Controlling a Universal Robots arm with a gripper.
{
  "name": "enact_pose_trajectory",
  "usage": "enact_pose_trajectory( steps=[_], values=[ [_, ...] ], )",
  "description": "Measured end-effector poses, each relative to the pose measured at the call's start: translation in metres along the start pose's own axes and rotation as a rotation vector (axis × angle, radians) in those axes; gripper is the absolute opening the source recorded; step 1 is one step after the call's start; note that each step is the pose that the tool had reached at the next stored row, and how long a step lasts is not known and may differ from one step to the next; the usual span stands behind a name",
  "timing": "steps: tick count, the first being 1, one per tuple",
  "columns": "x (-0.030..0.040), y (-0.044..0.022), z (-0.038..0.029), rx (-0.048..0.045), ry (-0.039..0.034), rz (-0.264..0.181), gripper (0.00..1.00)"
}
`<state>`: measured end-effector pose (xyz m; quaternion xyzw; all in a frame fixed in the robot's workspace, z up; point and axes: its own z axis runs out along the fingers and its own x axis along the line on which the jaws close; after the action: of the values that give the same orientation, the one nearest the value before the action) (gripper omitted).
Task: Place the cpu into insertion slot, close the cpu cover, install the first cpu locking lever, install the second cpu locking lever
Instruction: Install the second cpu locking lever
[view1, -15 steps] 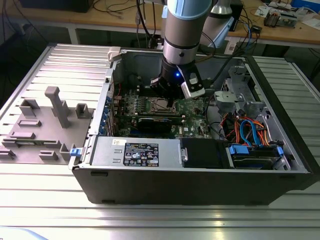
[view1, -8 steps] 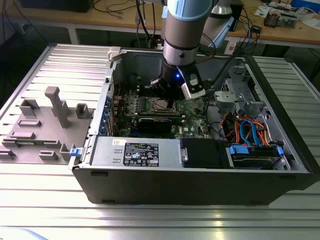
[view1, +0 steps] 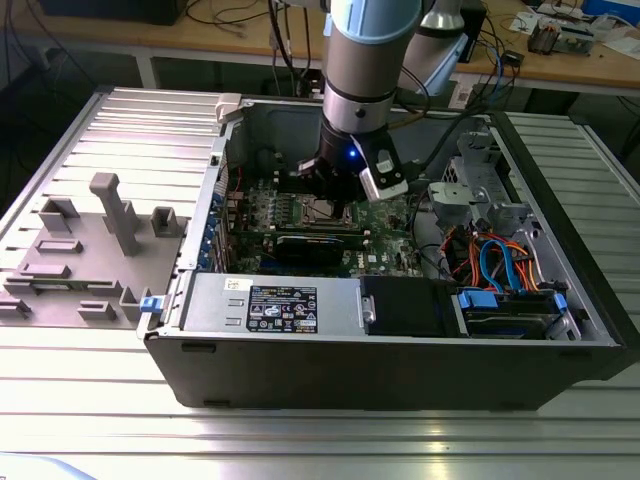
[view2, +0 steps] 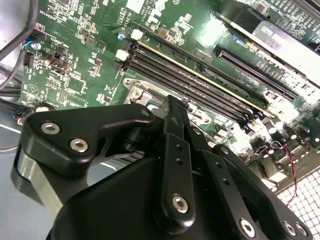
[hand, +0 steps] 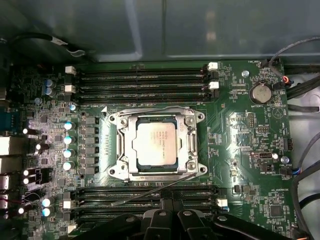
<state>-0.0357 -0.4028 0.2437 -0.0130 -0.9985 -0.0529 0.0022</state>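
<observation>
The open computer case (view1: 400, 330) holds the green motherboard (hand: 240, 150). In the first wrist view the cpu (hand: 156, 144) sits in the insertion slot (hand: 118, 146) mid-board, under the closed cpu cover (hand: 186, 145). The gripper (view2: 172, 107) hovers above, closed and empty

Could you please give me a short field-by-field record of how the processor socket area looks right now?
cpu: seated in the insertion slot, metal top facing up
cpu cover: down flat around the cpu, framing it
locking lever: one thin rod sticks out slantwise over the memory slots, not latched
gripper: above the motherboard, near the socket
motherboard: green, inside the open computer case
</observation>
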Motion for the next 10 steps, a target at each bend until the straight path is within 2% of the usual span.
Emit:
enact_pose_trajectory(
  steps=[6, 7, 8, 9, 10],
  values=[
    [0.0033, -0.0009, 0.0028, -0.0099, 0.0003, 0.000, 0.11],
    [0.0055, -0.0011, 0.0034, -0.0126, 0.0003, 0.000, 0.11],
    [0.0131, -0.0014, 0.0044, -0.0190, 0.0006, 0.000, 0.11],
    [0.0177, -0.0017, 0.0054, -0.0249, 0.0007, 0.000, 0.11],
    [0.0196, -0.0024, 0.0075, -0.0314, 0.0008, 0.000, 0.11]
  ],
)
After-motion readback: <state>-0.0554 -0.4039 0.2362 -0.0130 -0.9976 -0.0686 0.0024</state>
